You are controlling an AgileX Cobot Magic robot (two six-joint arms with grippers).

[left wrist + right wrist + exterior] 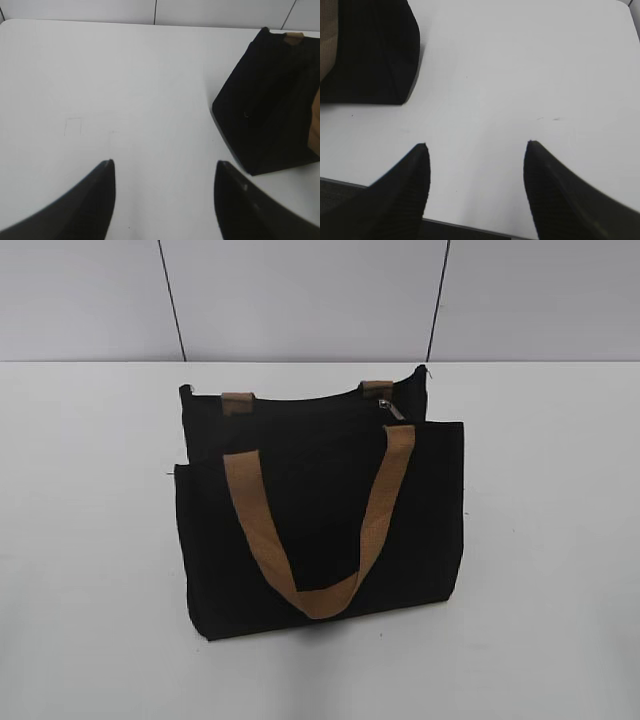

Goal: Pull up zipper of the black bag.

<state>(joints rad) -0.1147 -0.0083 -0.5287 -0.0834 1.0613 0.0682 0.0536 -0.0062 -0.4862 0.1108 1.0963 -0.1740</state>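
While both arms sit back from the work, the black bag (315,525) lies roughly mid-tabletop (80,540) in the exterior view, front pocket panel twd the camera. One tan strap handle (322,530) droops in a U over the front panel; two short tan tabs (238,401) show at the top edge, one left, one right. The zipper (300,400) runs along the top edge, and its small silvery pull tab (394,410) sits near the right end, just beside the right tan tab. Can't tell from here how much of the zipper line is closed.

Left pincer (162,172): jaws spread wide, nothing btwn them, hovering over bare tabletop; the bag's corner shows to its right in the left wrist view, apart from the fingertips (102,187).

Right pincer (476,155): also spread wide and empty, over bare tabletop near the table's front edge; the bag's corner shows upper left in the right wrist view, apart from the fingertips (417,170).

Neither pincer appears in the exterior view. Grey wall panels (300,300) stand behind the tabletop.
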